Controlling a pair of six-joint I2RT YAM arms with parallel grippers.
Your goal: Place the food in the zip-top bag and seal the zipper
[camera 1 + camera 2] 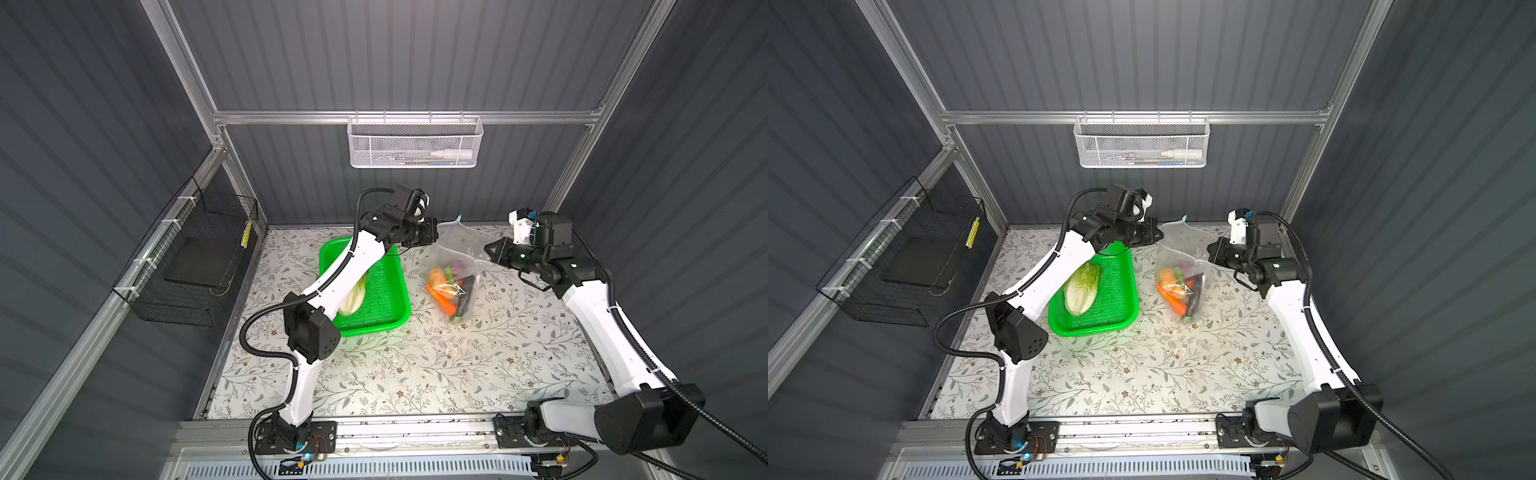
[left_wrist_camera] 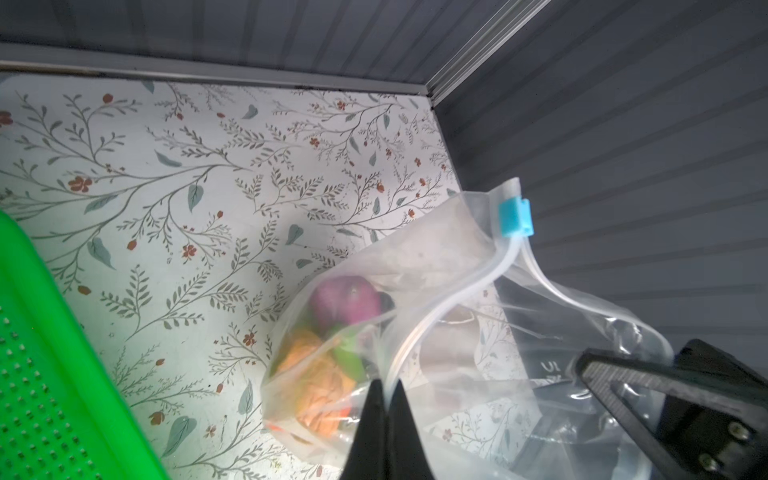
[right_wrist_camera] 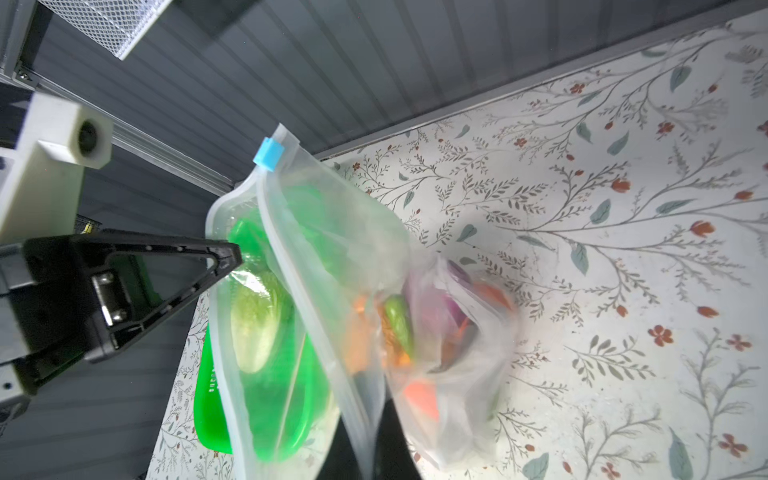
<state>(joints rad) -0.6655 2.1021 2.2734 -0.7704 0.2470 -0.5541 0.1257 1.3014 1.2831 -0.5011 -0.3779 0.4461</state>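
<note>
**Left gripper** (image 2: 386, 401): jaws pinched tight on the bag's (image 1: 457, 253) zipper (image 2: 436, 316) strip, at one side of the mouth.
**Right gripper** (image 1: 489, 248): jaws clamped on the opposite rim.
**Bag**: clear, slung between the two sets of jaws with the mouth gaping. Its lower end reaches the table (image 1: 415, 374).
**Slider** (image 2: 515, 218): light blue, at the far end of the mouth, beyond both jaws.
**Contents, below the jaws**: onion (image 2: 347, 299), carrot (image 1: 440, 299), eggplant (image 1: 467, 295), orange piece (image 1: 436, 275).
**Cabbage** (image 1: 1081, 289): outside the bag, lying in the basket (image 1: 1121, 307), on the left jaws' side and well apart from them.
</note>
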